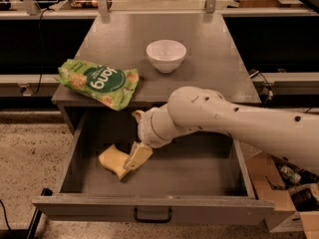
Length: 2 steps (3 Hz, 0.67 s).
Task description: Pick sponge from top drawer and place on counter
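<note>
Camera view: gripper [138, 156] low inside open top drawer [189, 176], touching sponge [112, 160] at its 3 o'clock edge; whether it grips, cannot tell; white bowl [166, 55] on bench [214, 49]

You get dim, warm overhead light: a soft sheen on the flat grey counter [209, 59], deep shadow along the far side of the wide grey metal top drawer [199, 176]; the cream-yellow gripper [138, 156], left of centre inside it, catches light.

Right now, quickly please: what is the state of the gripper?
Gripper: inside the top drawer, against the sponge; whether it is open, closed or holding the sponge cannot be told.
</note>
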### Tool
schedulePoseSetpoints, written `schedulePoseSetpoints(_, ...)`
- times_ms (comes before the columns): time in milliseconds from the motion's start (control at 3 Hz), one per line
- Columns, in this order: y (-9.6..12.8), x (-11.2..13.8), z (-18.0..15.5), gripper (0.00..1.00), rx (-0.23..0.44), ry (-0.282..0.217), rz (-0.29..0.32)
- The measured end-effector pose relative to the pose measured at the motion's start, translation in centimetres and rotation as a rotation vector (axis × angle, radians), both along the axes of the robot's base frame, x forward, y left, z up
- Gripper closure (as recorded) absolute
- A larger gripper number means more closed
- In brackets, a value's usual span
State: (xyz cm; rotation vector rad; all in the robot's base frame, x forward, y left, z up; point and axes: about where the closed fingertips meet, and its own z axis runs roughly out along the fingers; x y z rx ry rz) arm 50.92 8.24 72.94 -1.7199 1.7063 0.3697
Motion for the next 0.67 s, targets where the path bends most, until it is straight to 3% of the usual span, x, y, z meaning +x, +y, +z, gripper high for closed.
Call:
schedulePoseSetpoints(333, -0.2, 0.8, -2.7, 0.31, 0.023, 0.018, -0.016)
schedulePoseSetpoints(667, 0.4, 1.5, -4.9, 0.33, 0.033, 0.034, -0.043)
